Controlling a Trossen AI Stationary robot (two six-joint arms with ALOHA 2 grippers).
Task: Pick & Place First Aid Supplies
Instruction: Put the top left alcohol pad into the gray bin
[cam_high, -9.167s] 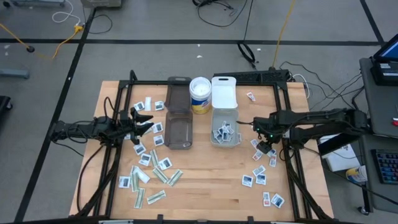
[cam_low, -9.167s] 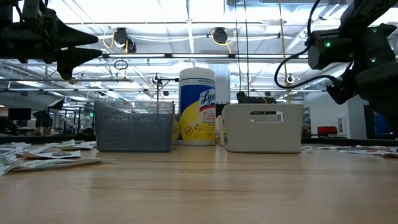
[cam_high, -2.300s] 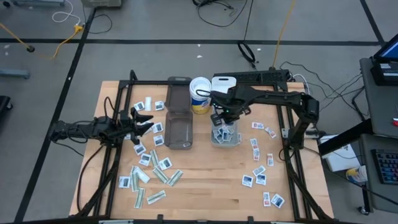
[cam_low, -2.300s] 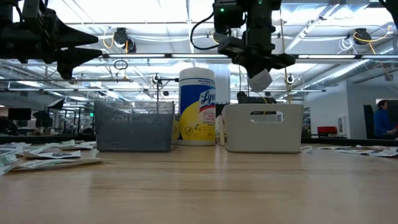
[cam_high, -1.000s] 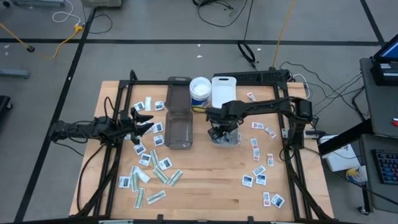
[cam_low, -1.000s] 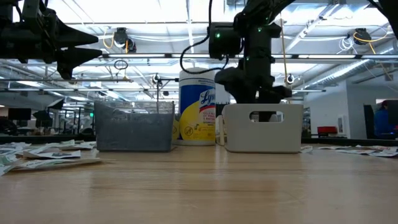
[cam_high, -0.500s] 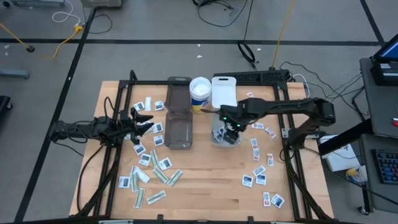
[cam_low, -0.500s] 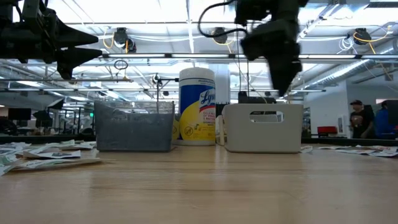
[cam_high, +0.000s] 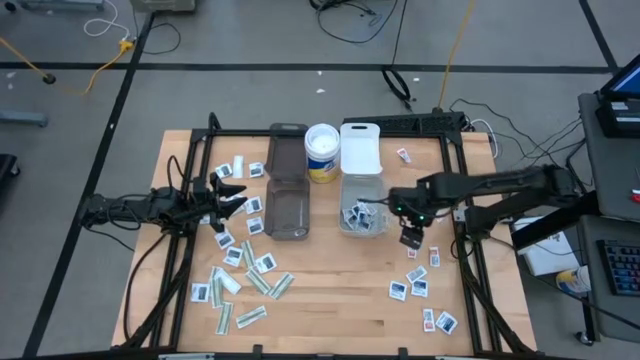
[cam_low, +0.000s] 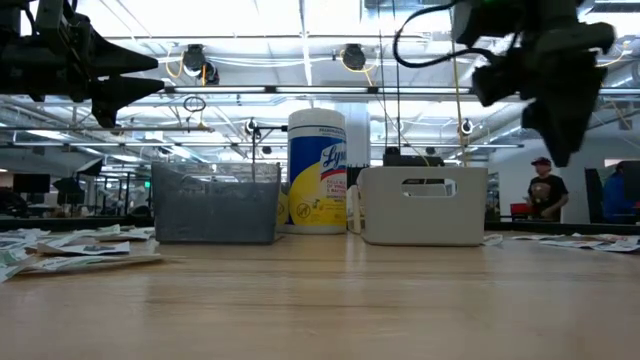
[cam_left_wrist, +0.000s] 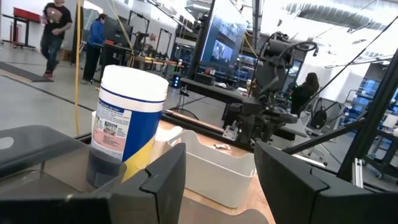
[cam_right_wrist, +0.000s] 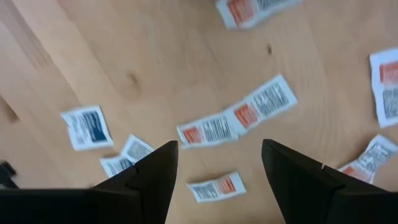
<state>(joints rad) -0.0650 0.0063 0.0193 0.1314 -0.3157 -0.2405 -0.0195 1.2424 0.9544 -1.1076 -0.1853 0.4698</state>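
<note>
- While the left arm waits at the table's (cam_high: 330, 310) left edge, its left gripper (cam_high: 233, 194) hangs above the packets there, jaws apart with nothing between them in its wrist view.
- First aid supplies on the left (cam_high: 240, 275): white squares and pale green strips scattered flat on the wood, from beside the left gripper down toward the front edge.
- Smoky bin (cam_high: 288, 212) sits left of centre, its lid (cam_high: 288, 153) lying flat behind it; I can't tell what's inside.
- Wipes canister (cam_high: 322, 152) stands upright at the back, between the smoky bin's lid and the white lid (cam_high: 360, 148).
- Clear bin (cam_high: 362, 213) at centre holds a heap of binned packets (cam_high: 360, 216).
- Right gripper (cam_high: 410, 236) hovers just right of the clear bin, off the table, pointing down; jaws wide apart and empty, bare wood and packets visible between them in its wrist view.
- Right-side packets (cam_high: 418, 270) lie flat on the table under and beyond the right gripper, several with red-orange print (cam_right_wrist: 235, 119), a few blue-printed squares (cam_right_wrist: 87, 125).
- More packets lie near the front right corner (cam_high: 438, 320).
- Low view: a person (cam_low: 543, 189) stands far back in the room, right of the clear bin.
</note>
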